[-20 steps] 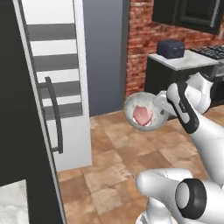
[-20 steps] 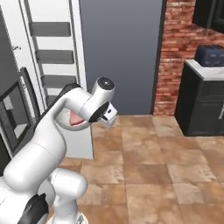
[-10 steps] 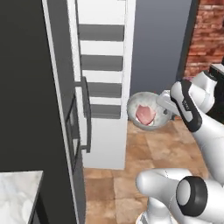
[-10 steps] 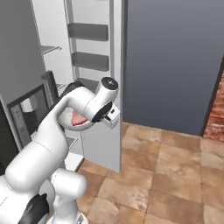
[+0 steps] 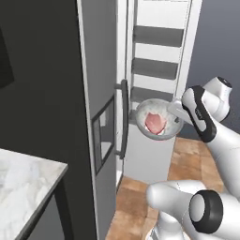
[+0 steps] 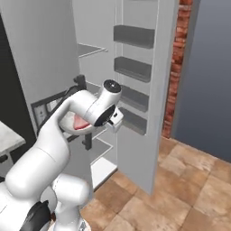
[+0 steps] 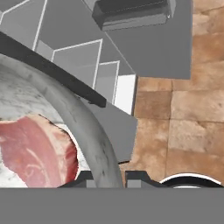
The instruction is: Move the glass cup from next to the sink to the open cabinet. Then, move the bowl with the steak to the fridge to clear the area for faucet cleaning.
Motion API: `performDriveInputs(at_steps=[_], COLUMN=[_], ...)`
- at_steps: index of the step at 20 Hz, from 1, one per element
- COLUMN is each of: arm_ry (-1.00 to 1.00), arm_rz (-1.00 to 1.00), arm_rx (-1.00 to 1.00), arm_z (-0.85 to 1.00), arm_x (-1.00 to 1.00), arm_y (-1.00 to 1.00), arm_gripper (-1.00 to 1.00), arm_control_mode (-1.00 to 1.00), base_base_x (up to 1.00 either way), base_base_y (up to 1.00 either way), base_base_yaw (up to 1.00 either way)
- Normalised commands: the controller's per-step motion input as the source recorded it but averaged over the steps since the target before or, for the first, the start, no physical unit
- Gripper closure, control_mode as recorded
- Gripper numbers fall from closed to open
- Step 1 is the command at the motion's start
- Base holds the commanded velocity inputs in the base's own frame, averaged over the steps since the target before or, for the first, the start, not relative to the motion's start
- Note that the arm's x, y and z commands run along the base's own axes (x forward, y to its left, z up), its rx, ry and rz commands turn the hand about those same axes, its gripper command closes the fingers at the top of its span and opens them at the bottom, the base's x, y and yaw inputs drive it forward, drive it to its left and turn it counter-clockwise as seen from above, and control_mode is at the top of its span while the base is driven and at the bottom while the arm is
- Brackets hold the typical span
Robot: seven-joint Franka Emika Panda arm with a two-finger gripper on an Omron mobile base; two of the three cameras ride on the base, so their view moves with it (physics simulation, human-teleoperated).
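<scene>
Over the last second the whole picture has swung in both base views, which is the base driving and turning rather than any thing shifting; most of the brick wall and the toaster counter have dropped out and the fridge [image 5: 105, 93] has come to stand open directly ahead, while the bowl [image 5: 157, 123] has kept its place at the end of the arm; I judge the carry to be nearly over, with only the reach inward and the set-down left. Going left to right in the left base view: the fridge door with its dispenser panel [image 5: 104, 132] and dark handle [image 5: 124, 117] stands just left of the claw's load; then the bowl with the steak [image 5: 155, 123] in it; then the gripper [image 5: 174, 108] pinching the bowl's right-hand rim, its jaws drawn nearly together on that thin wall; the grey shelves [image 5: 157, 35] lie beyond and above the claw. In the hand view the rim [image 7: 89, 131] runs between the two finger tips. The bowl is round, so it has no long axis; its mouth is tipped toward the base camera, not level. The steak's longer side lies roughly along that tilt, though I cannot fix it closely.
</scene>
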Motion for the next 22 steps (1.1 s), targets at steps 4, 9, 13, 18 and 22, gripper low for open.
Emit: performDriveInputs(at_steps=[4,9,13,18,22], arm_ry=[0.0,0.0,0.0,0.0,0.0], arm_rz=[0.0,0.0,0.0,0.0,0.0], arm_rx=[0.0,0.0,0.0,0.0,0.0], arm_z=[0.0,0.0,0.0,0.0,0.0], arm_x=[0.0,0.0,0.0,0.0,0.0], arm_y=[0.0,0.0,0.0,0.0,0.0], arm_gripper=[1.0,1.0,1.0,1.0,1.0], arm_control_mode=[1.0,1.0,1.0,1.0,1.0], base_base_x=[0.16,0.17,0.14,0.0,0.0], base_base_y=[-0.92,-0.87,-0.59,-0.28,-0.2], base_base_yaw=[0.43,0.37,0.25,0.27,0.31])
